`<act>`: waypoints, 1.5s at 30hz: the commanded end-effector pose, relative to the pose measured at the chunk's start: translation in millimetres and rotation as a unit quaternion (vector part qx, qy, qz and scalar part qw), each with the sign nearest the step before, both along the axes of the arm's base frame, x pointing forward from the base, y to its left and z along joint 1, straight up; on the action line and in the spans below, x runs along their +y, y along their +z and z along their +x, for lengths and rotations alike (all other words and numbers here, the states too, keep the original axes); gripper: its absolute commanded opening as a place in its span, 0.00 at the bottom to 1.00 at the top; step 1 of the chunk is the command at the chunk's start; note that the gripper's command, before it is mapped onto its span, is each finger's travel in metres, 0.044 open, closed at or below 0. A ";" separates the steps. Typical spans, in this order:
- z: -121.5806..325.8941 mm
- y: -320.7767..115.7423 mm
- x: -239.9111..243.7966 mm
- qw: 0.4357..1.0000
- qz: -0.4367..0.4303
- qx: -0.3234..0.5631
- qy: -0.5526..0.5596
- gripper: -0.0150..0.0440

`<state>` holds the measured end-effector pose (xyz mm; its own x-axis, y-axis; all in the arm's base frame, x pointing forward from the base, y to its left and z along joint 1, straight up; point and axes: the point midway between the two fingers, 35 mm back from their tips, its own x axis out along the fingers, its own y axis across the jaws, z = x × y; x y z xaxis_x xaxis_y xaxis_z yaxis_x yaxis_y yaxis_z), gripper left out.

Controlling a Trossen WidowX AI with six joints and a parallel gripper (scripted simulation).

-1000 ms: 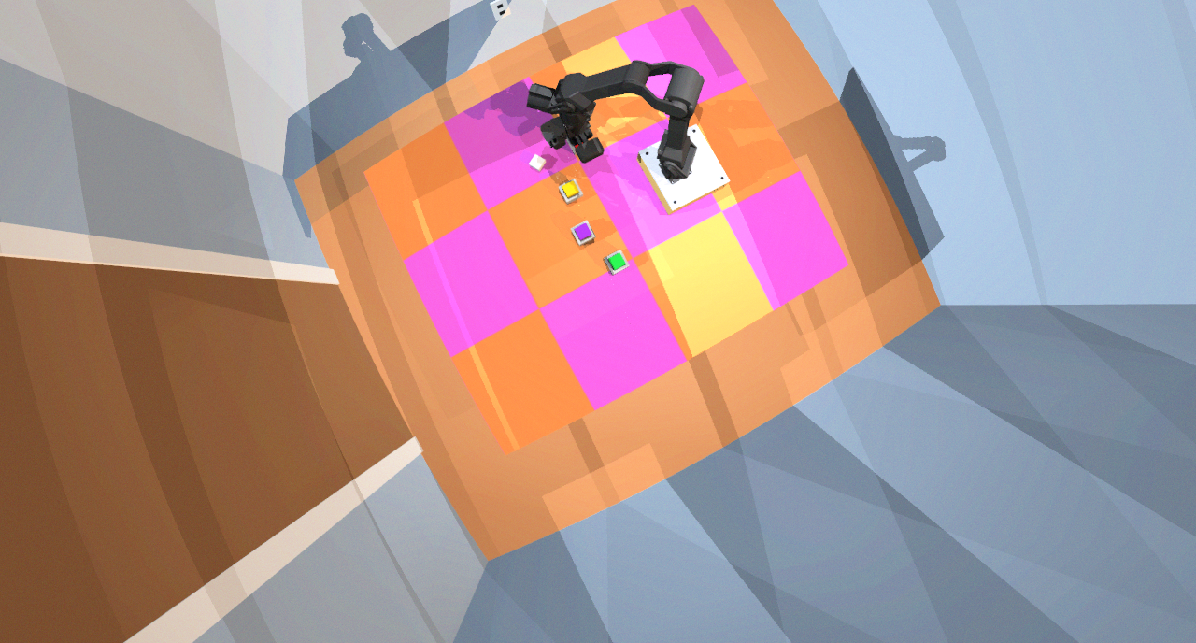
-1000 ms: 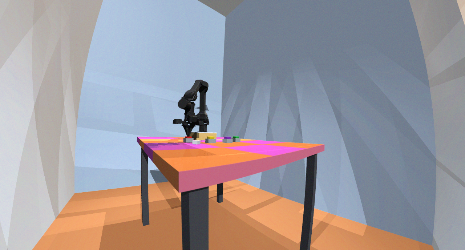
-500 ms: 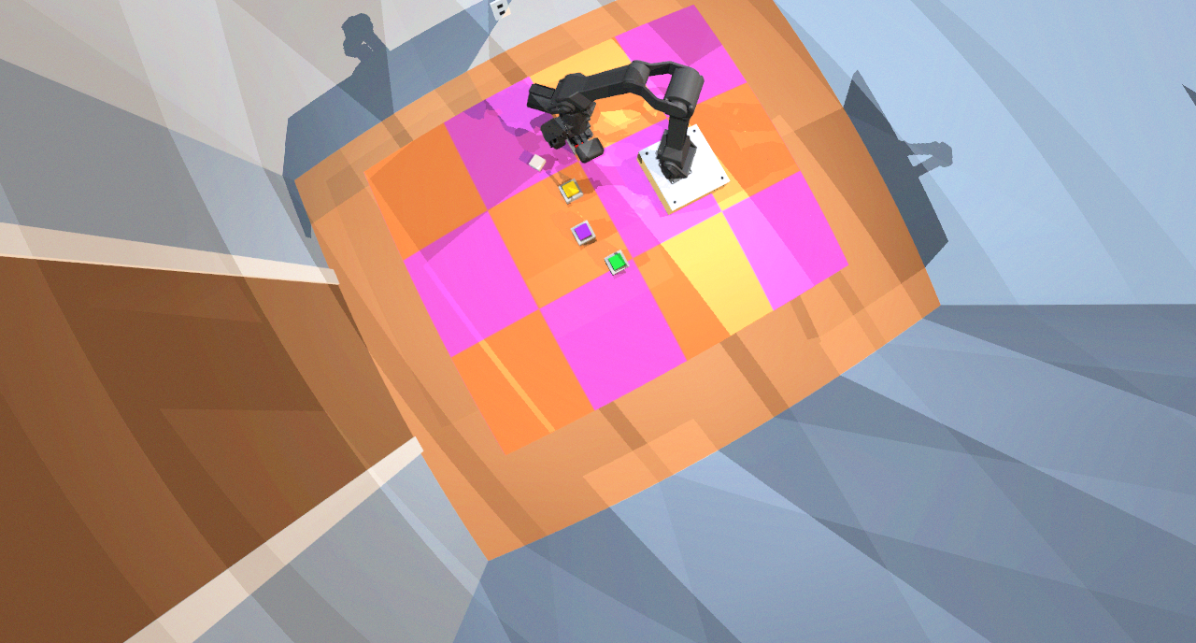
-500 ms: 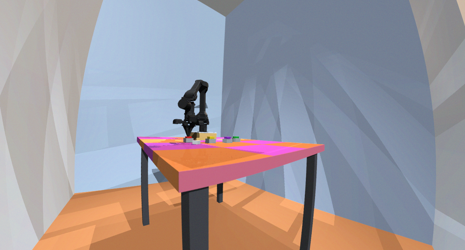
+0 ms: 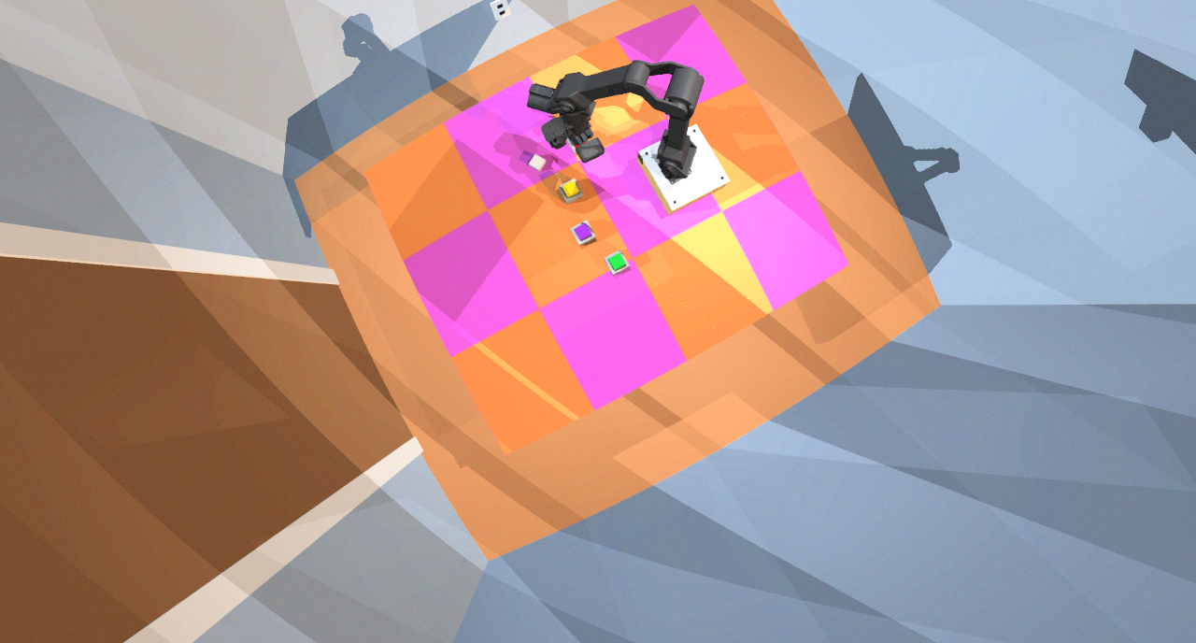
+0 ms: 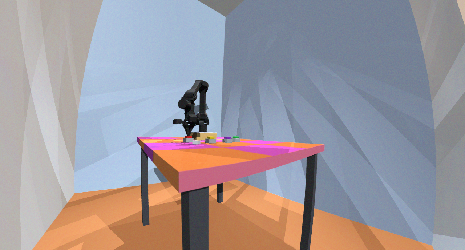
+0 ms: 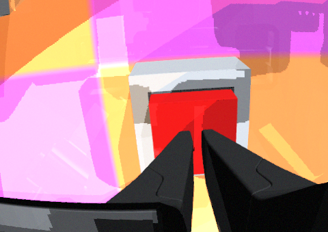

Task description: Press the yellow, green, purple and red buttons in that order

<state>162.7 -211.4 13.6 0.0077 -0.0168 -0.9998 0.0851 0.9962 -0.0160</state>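
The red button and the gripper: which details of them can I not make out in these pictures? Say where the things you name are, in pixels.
- Top: the gripper's fingertips are hidden by the arm above.
- Exterior: contact between fingertips and red button [image 6: 188, 137] [image 7: 171, 116], too small.
- Wrist: the button's near part is covered by the gripper [image 6: 188, 134] [image 7: 195, 141].
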 end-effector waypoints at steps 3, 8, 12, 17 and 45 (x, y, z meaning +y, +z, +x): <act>0.0 28.3 0.6 1.000 0.000 -0.002 0.003 0.29; 8.1 29.8 5.3 1.000 -0.002 -0.007 0.010 0.38; 51.0 38.8 38.1 0.998 -0.005 -0.031 0.047 0.56; 85.5 46.6 77.8 0.999 0.002 -0.030 0.041 0.78; 103.3 90.6 377.7 1.000 0.019 -0.008 0.005 0.93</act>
